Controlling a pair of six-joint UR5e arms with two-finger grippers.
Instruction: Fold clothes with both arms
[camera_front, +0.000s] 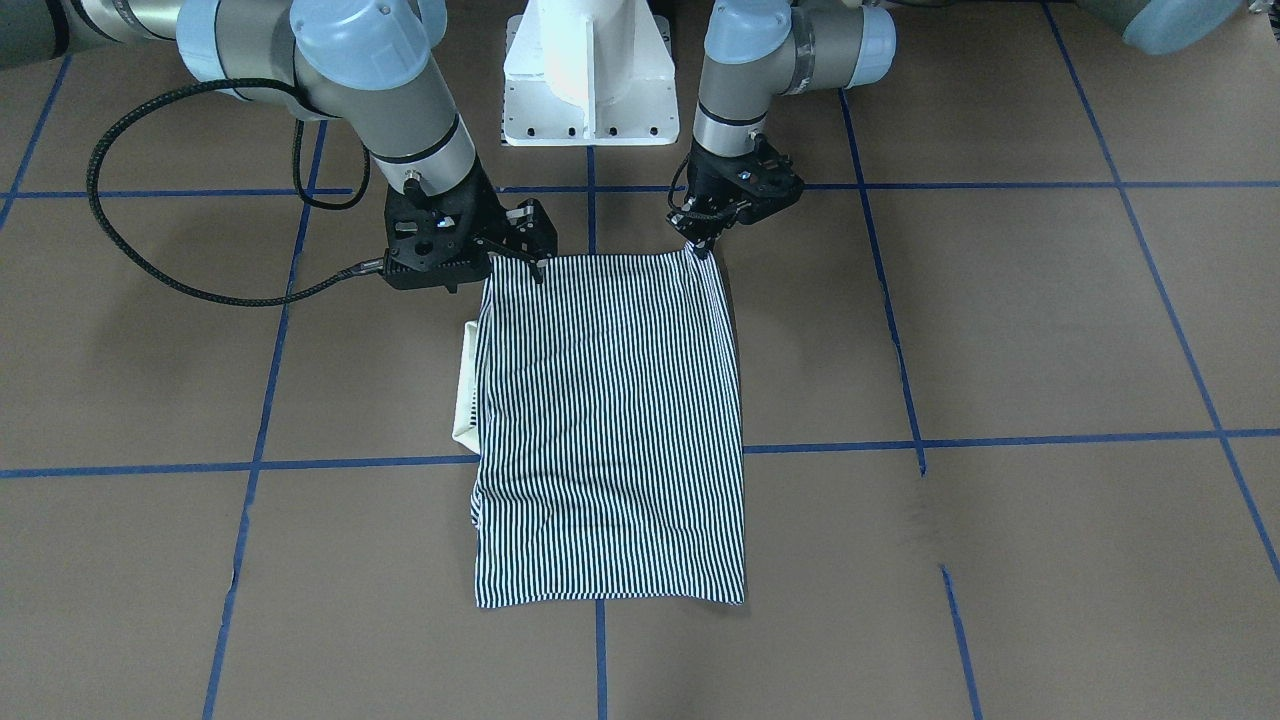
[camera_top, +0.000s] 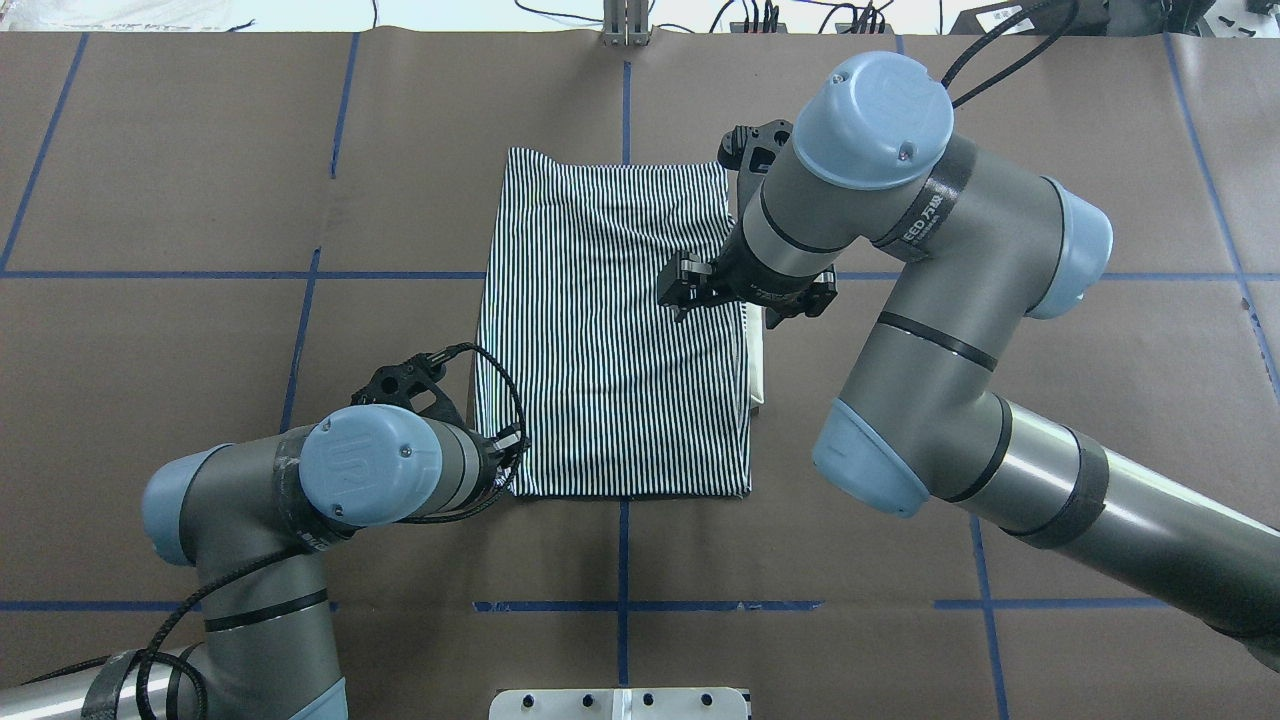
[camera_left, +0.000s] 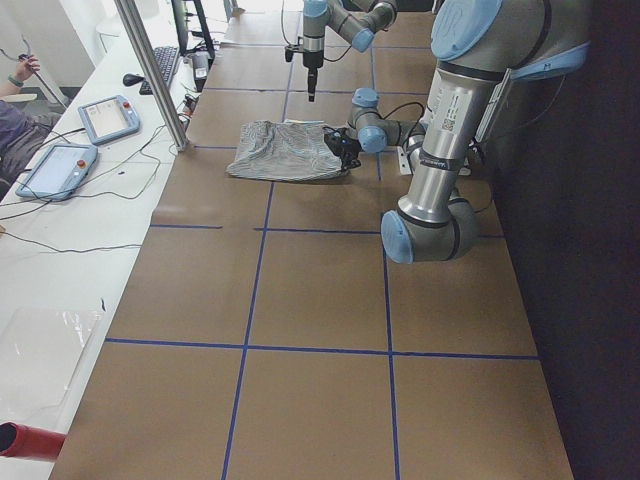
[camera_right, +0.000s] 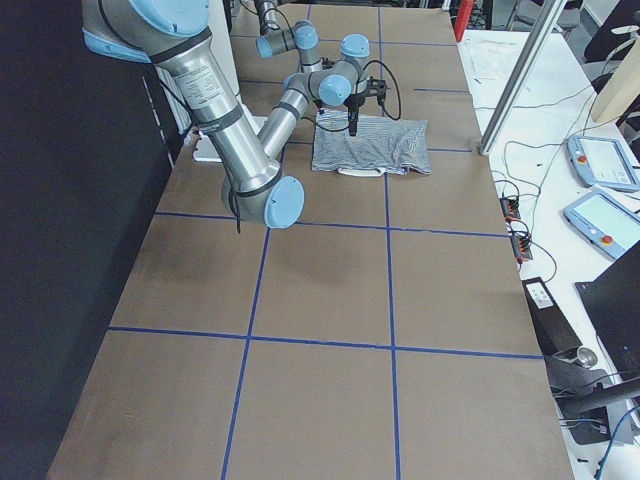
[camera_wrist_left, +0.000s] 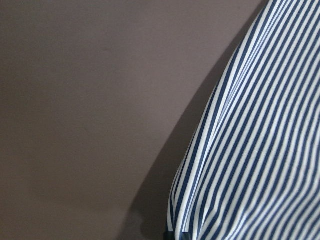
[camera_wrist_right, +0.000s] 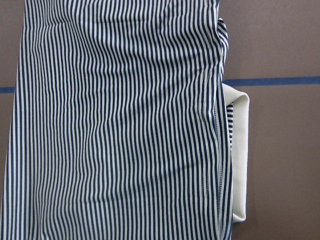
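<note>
Nearest the front-facing camera, brown paper marked with blue tape lines is spread over the table (camera_front: 1000, 330). On it, straight out from the white base (camera_front: 590, 80), the polo shirt (camera_front: 610, 420) is laid flat, folded into 1 striped rectangle. Its cream collar (camera_front: 466, 385) is tucked under and shows along the edge on the robot's right. The 2 shirt corners closest to the base are attended by the 2 grippers. The left gripper (camera_front: 703, 247) is closed on its corner, and the cloth there is drawn up into a small peak. The right gripper (camera_front: 536, 262) is held above the shirt near the other corner, clear of the cloth; its fingers are parted wide. A black cable (camera_front: 130, 250) is looped out from the right arm (camera_front: 390, 90) to one side of the base.
</note>
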